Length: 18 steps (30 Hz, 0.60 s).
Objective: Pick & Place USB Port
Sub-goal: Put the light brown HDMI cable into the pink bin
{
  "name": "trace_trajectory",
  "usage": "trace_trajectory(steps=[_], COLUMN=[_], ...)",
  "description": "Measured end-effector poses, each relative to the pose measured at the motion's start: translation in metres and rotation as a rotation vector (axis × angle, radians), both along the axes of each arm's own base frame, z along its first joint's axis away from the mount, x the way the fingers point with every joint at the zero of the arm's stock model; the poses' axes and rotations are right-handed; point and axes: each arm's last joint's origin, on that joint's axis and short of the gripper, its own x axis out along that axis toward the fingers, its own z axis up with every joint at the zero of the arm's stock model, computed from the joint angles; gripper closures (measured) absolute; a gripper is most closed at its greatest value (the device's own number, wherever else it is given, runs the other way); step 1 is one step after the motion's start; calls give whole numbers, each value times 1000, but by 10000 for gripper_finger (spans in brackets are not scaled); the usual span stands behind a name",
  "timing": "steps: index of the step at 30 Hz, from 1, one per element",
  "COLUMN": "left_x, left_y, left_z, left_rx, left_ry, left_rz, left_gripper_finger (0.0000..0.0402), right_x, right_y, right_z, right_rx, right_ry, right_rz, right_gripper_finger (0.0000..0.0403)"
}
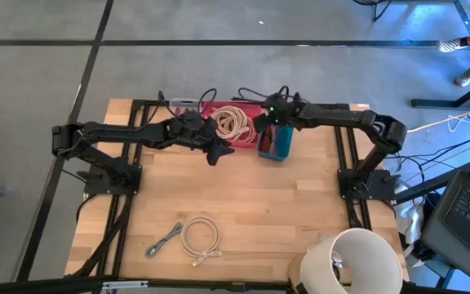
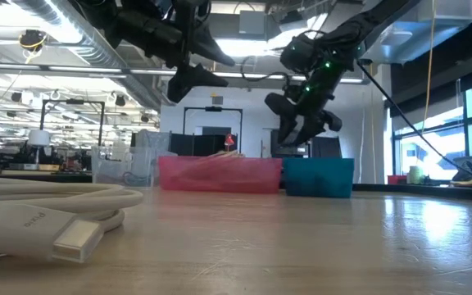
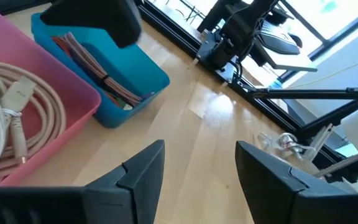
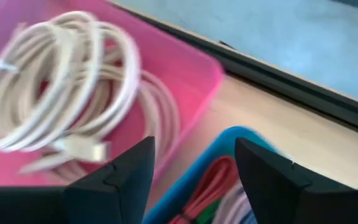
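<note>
A coiled white USB cable [image 1: 200, 238] lies on the wooden table near its front edge, and it fills the low view's left foreground [image 2: 47, 215]. A pink bin [image 1: 233, 122] at the far middle holds more coiled white cables [image 4: 61, 81]. Next to it, on its right, a blue bin [image 1: 276, 144] holds red and other coloured cables [image 3: 98, 68]. My left gripper [image 1: 219, 152] hangs open and empty in the air, just in front of the pink bin. My right gripper [image 1: 269, 122] hangs open and empty, tilted down over the blue bin's far left corner [image 4: 229, 180].
A grey cable end [image 1: 163, 241] lies left of the front coil. A white rounded object [image 1: 353, 261] stands at the front right corner. Black frame rails [image 1: 345, 163] run along the table's sides. The bare wood between the bins and the front coil is free room.
</note>
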Motion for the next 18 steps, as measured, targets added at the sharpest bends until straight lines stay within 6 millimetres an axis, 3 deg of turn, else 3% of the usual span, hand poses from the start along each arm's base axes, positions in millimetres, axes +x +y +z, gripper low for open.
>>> trace_trajectory(steps=[18], left_x=[0], left_y=[-1], left_z=[0], left_rx=[-29], left_ry=[-5], left_rz=[-35], left_gripper_finger=[213], right_x=[3], right_y=[13], right_z=[-2], right_rx=[48], right_ry=[-12], right_rz=[-52], right_gripper_finger=[179])
